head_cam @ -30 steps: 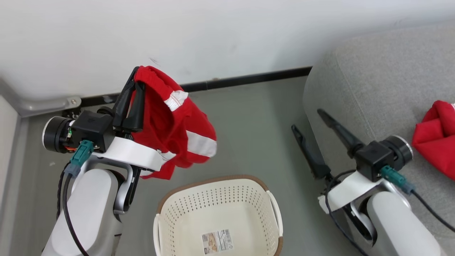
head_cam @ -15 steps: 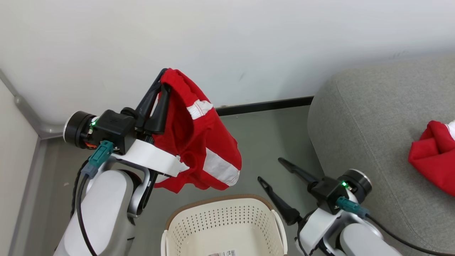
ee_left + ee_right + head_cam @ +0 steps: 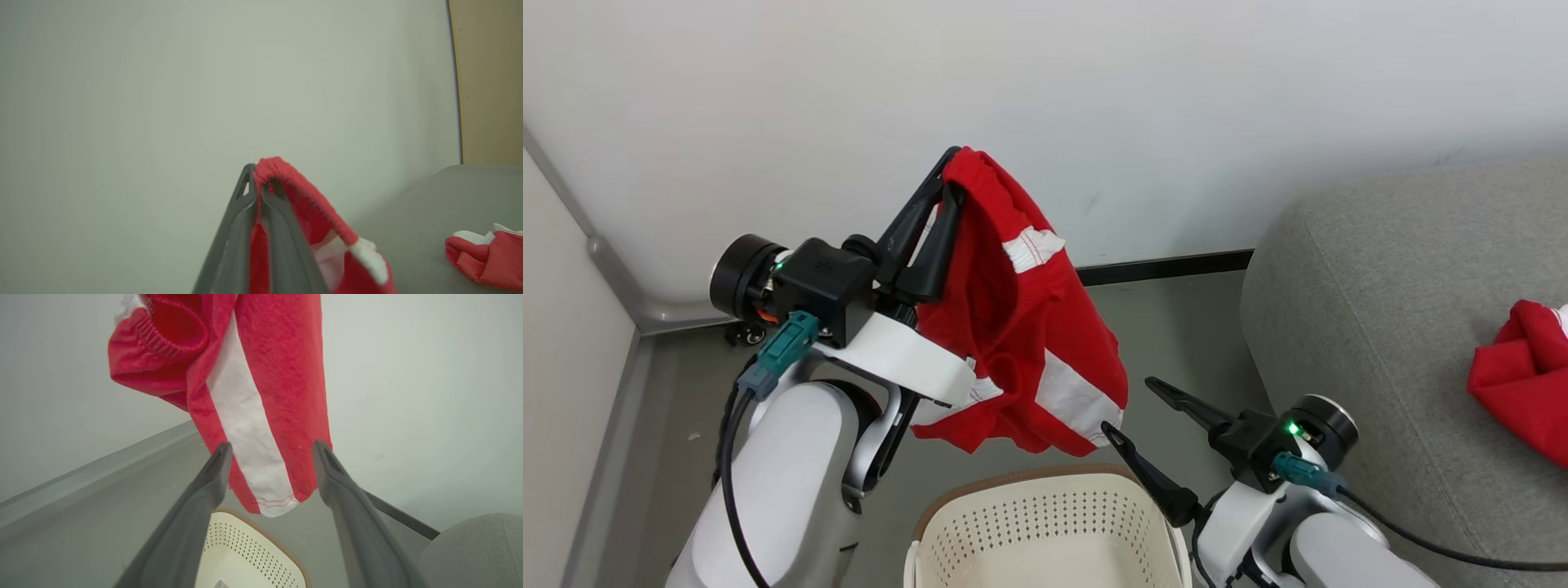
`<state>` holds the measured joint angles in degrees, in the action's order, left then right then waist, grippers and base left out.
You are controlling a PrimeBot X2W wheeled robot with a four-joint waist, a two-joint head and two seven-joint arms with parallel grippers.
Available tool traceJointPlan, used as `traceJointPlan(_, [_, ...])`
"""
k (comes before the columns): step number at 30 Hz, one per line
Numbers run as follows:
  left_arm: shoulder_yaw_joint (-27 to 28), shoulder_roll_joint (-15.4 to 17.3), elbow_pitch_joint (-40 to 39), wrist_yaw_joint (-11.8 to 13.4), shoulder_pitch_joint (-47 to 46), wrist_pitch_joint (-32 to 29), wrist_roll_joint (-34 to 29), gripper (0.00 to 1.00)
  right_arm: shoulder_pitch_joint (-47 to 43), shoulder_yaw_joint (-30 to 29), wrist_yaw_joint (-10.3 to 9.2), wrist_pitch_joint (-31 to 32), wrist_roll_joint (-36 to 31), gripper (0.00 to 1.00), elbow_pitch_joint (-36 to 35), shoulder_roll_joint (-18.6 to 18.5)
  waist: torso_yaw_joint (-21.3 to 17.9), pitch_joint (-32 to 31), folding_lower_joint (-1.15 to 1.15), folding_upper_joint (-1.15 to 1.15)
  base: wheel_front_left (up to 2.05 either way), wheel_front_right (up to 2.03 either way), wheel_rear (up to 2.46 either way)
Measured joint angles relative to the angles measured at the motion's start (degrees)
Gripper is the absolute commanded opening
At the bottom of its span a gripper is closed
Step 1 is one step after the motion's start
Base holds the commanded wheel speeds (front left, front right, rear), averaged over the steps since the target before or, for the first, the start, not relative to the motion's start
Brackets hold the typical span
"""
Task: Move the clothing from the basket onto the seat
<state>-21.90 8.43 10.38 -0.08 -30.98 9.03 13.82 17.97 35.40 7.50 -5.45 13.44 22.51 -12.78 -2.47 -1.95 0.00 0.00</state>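
My left gripper point(image 3: 947, 167) is raised in front of the wall and shut on the waistband of a piece of red clothing point(image 3: 1021, 327) with white stripes. The clothing hangs down above the cream basket point(image 3: 1045, 523). In the left wrist view the gripper point(image 3: 255, 175) has red fabric point(image 3: 310, 212) pinched between its tips. My right gripper point(image 3: 1129, 404) is open, its fingertips right at the hanging hem. In the right wrist view the clothing point(image 3: 265, 375) dangles just beyond that open gripper point(image 3: 271, 446). A second red garment point(image 3: 1523, 376) lies on the grey seat point(image 3: 1380, 310).
A white wall with a dark baseboard point(image 3: 1168, 267) stands close behind the arms. The grey floor point(image 3: 1176, 327) runs between basket and seat. The basket point(image 3: 245, 559) shows a label on its bottom. A pale panel point(image 3: 564, 367) borders the left side.
The camera has tilted up, shifting the scene down. The left gripper has carried the clothing rightward over the basket. The right gripper, still open, has moved left from the seat to the hem.
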Motion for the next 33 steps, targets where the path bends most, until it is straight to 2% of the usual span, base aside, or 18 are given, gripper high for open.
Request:
traceJointPlan(17, [-4.12, -2.78, -5.05, -1.52, -1.07, -2.5, 0.18, 0.0, 7.2, 5.72, 0.0, -0.02, -1.47, 1.0, 5.65, -0.26, 2.19, 0.42, 0.0, 0.0, 0.0, 0.0, 0.0])
traceJointPlan(33, [-6.33, -3.59, -6.33, -2.54, -1.09, -3.99, 1.23, 0.0, 14.71, 8.76, 0.01, -2.19, -2.65, 1.0, 11.13, 0.92, 4.02, 0.97, 0.0, 0.0, 0.0, 0.0, 0.0])
